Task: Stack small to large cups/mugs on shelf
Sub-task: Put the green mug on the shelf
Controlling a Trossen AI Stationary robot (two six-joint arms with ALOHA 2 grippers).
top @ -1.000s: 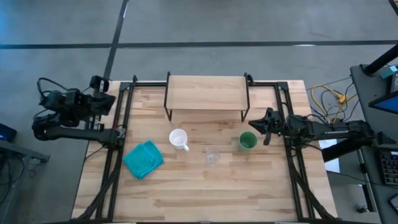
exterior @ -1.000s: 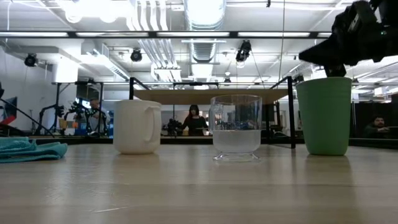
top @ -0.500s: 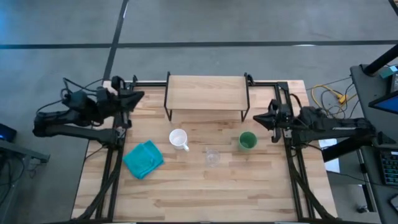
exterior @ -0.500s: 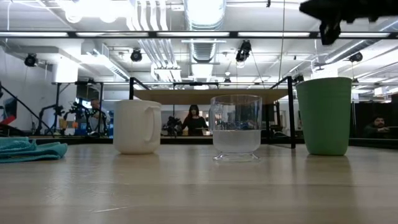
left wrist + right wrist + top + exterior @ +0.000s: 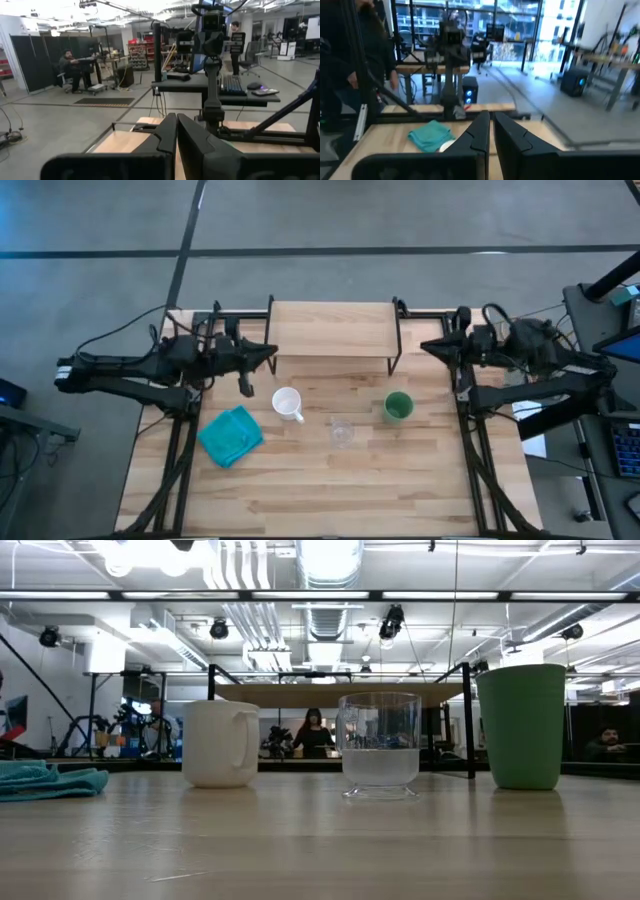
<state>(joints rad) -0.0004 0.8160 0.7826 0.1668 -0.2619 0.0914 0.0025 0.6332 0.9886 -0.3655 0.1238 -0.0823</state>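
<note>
High view: my left gripper hangs narrow, fingers near-touching and empty, beside the shelf's left legs, near the white mug. My right gripper, also pinched and empty, sits off the shelf's right end. Glass cup and green cup stand apart on the tabletop; nothing shelved yet.

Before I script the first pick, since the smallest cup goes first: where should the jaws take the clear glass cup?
Probably at the rim wall from straight above. The glass cup stands upright and open-topped, has a clear handle at its far left, and sits apart from the white mug and green cup, so the rim away from the handle is open.
</note>
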